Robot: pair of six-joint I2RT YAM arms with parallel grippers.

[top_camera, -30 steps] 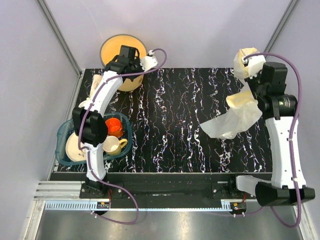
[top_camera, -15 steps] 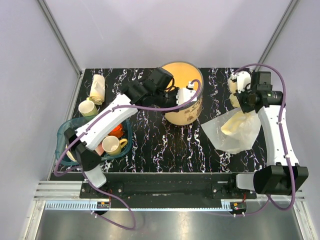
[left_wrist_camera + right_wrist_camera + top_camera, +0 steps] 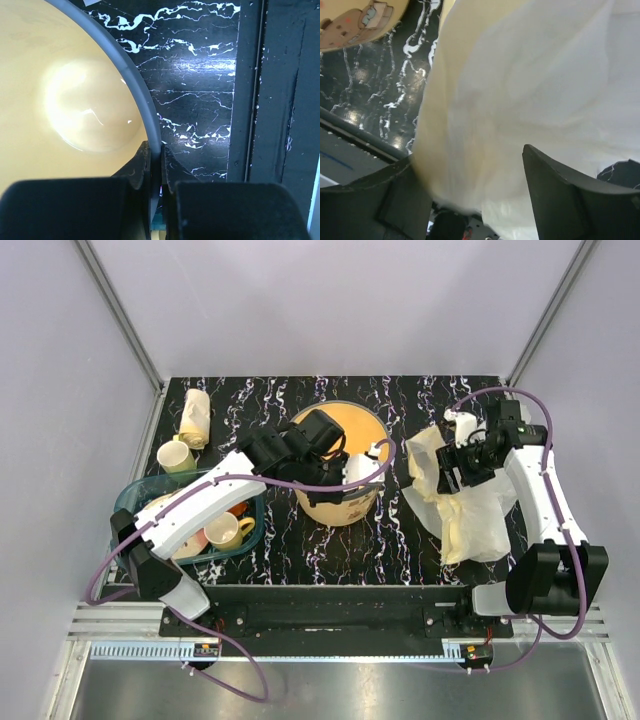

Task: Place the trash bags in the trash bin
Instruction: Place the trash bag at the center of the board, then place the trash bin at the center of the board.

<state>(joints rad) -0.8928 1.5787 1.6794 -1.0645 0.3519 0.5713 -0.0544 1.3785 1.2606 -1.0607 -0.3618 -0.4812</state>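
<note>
Black table with white marble veins fills mid-frame, glinting under even overhead light. Pale lilac back wall up top, aluminium posts slanting through both upper corners, slotted rail and grey floor along the bottom.

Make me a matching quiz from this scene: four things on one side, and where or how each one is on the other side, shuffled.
Things
1. trash bin
2. trash bags
3. teal tray
4. left end effector

Places or states
A. pinching a grey rim
B. spread on the right side of the table
C. upright, mid-table
D. near-left corner, holding cups

Pairs: 1-C, 2-B, 3-D, 4-A
</note>
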